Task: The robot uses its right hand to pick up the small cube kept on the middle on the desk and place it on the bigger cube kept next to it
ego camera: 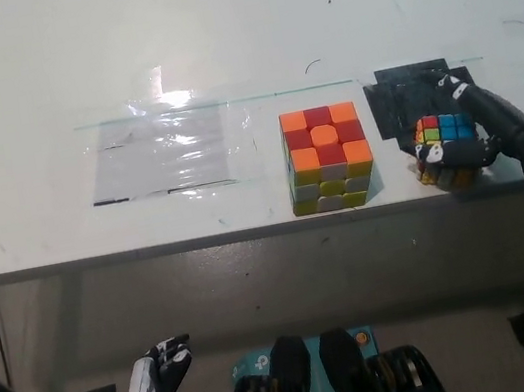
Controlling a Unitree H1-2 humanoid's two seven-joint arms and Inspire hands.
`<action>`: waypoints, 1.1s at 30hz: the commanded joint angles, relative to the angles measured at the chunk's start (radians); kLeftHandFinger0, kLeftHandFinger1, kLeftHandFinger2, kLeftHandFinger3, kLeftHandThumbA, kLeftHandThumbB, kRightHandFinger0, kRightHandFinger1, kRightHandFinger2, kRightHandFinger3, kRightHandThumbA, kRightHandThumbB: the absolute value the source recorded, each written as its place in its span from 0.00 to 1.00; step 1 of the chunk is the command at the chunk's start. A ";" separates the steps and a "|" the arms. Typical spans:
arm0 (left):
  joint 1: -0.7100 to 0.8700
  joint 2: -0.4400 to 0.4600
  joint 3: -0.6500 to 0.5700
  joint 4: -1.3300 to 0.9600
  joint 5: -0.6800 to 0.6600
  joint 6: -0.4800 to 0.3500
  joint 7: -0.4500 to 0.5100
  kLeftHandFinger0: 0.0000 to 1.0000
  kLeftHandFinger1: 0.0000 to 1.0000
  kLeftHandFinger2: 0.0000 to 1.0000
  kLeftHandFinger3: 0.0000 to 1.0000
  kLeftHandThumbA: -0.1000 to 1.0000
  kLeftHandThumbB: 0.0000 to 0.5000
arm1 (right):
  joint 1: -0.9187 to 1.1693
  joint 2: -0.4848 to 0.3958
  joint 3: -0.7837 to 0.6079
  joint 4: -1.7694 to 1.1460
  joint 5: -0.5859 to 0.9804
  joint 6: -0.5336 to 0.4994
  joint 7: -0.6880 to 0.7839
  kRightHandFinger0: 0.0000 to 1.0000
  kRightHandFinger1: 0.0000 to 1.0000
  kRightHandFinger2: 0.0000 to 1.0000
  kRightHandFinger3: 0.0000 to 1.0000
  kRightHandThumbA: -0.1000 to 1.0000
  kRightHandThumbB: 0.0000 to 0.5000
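**Two cubes, one grasp: the right hand open around the small cube**

Nearest the viewer, below the table edge, the white left hand [157, 377] rests idle with its fingers loosely apart, holding nothing.

On the table [215, 42], close to its front edge, the black right hand [470, 139] is open around the small cube [443, 139]. Fingers [458, 156] lie across the cube's near face and others reach over its far and right sides, but the hand is not yet closed around the cube. The cube appears to sit on the table surface at the front edge of a black mat [398, 101]; whether it has left the surface cannot be told. Just to its left, apart from it, stands the bigger cube [327, 157], orange and red on top, upright and square to the table edge. Further left lies a clear plastic sheet [168, 152], flat and glinting.

The step in hand is judged to be securing the grasp before the lift. To do it well, the fingers should press on opposite faces so the small cube does not pivot, and the lift should be straight up, high enough to clear the bigger cube's top. The carry then goes leftward, and the small cube should come down level and centred on the top face, because an off-centre or tilted release could let it slide off or nudge the bigger cube toward the table edge.
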 commanded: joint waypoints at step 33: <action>-0.106 0.039 -0.011 0.026 0.018 -0.039 0.007 0.75 0.68 0.67 0.57 0.67 0.16 | -0.106 0.022 0.250 0.356 -0.323 -0.244 -0.363 0.00 0.04 0.29 1.00 0.21 0.20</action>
